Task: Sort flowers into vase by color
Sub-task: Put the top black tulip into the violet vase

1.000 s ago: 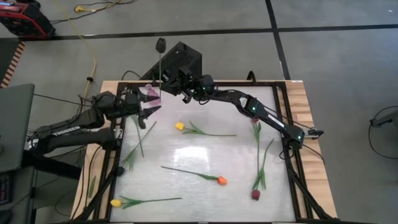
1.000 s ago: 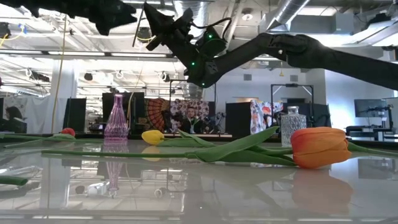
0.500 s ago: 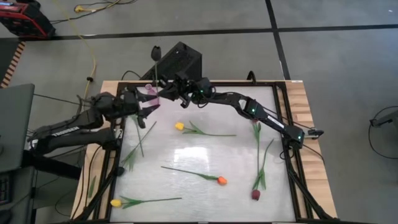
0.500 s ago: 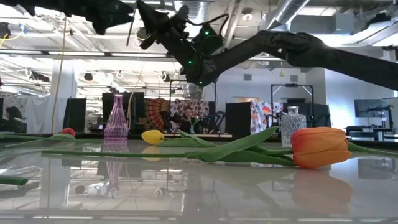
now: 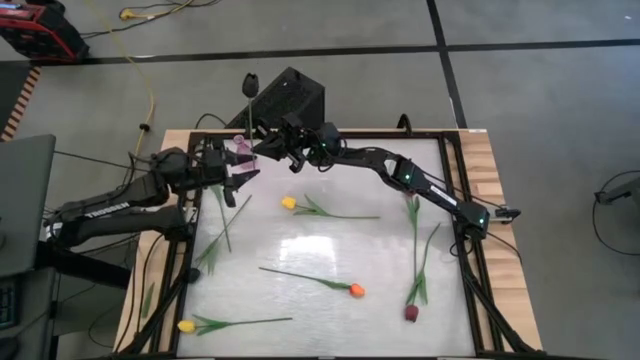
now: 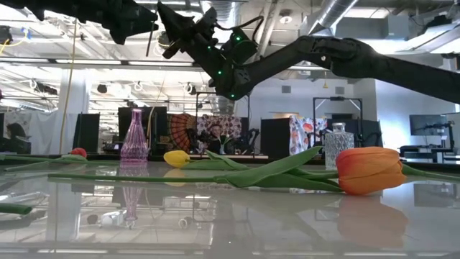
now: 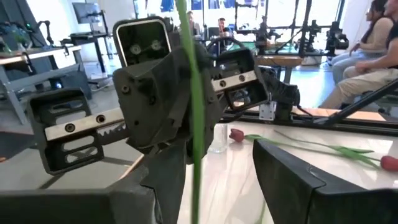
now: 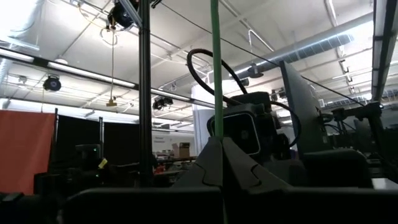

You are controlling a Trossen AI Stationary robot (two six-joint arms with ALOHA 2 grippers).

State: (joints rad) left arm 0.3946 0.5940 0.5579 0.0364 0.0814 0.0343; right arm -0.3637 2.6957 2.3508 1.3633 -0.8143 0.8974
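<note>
Loose tulips [image 5: 352, 290] lie across the worktop [image 5: 300, 250]. At its far left corner, right gripper [image 5: 262, 143] clenched on a maroon tulip's stem [image 8: 215, 68], upright above the pink vase [image 6: 134, 137]. Left gripper [image 5: 236, 165] just beside, fingers spread.

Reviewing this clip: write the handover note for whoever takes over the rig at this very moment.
Right gripper: shut on the dark tulip's stem, held upright high over the table's far-left corner, head up.
Left gripper: open, right beside that stem, over the pink vase.
On the table: two yellow tulips, one orange, two maroon, and two other flowers' stems near the left arm. A clear vase stands far right.
Done: no flower seen in either vase.
Left: insert the held tulip, then sort the rest.
</note>
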